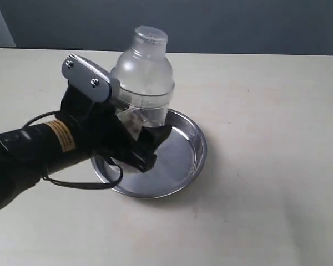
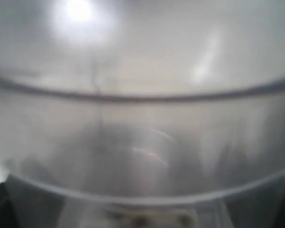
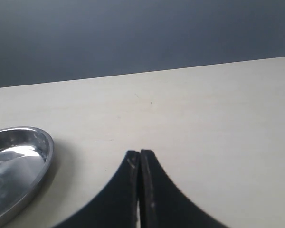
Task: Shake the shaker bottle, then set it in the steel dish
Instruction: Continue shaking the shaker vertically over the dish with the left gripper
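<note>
Clear plastic forms one shaker bottle point(image 1: 143, 77), clamped upright by the left end effector point(image 1: 151, 145) over one steel dish point(image 1: 180, 160) on the desk point(image 1: 266, 111); base contact is hidden. The right end effector point(image 3: 140, 156) is closed, empty.

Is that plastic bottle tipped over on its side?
No, the shaker bottle is upright, its cap uppermost, over the steel dish.

No text reads clearly; the whitish label point(image 1: 62, 136) is blurred.
</note>
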`<state>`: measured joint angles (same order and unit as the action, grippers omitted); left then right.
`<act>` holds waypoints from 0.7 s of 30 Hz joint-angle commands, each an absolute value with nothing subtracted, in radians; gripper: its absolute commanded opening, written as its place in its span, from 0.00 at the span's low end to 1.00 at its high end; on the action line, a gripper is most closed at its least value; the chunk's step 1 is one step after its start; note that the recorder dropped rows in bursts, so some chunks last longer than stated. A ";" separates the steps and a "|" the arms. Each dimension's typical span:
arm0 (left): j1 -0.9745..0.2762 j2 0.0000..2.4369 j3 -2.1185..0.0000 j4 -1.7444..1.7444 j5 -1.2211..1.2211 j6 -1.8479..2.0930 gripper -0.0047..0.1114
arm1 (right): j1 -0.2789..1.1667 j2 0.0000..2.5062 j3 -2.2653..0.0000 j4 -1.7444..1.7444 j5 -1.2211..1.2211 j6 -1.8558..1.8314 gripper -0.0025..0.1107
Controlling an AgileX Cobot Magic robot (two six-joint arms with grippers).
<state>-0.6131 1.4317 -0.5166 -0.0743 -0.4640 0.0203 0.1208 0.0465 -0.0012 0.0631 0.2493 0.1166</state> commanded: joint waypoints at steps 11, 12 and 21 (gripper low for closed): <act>-0.611 1.414 -0.526 0.059 -0.462 0.021 0.04 | 0.119 0.052 0.000 0.062 0.235 0.117 0.01; -0.609 1.414 -0.526 0.135 -0.462 -0.006 0.04 | 0.119 0.052 0.000 0.062 0.235 0.117 0.01; -0.623 1.429 -0.532 0.111 -0.566 -0.104 0.04 | 0.119 0.052 0.000 0.062 0.235 0.117 0.01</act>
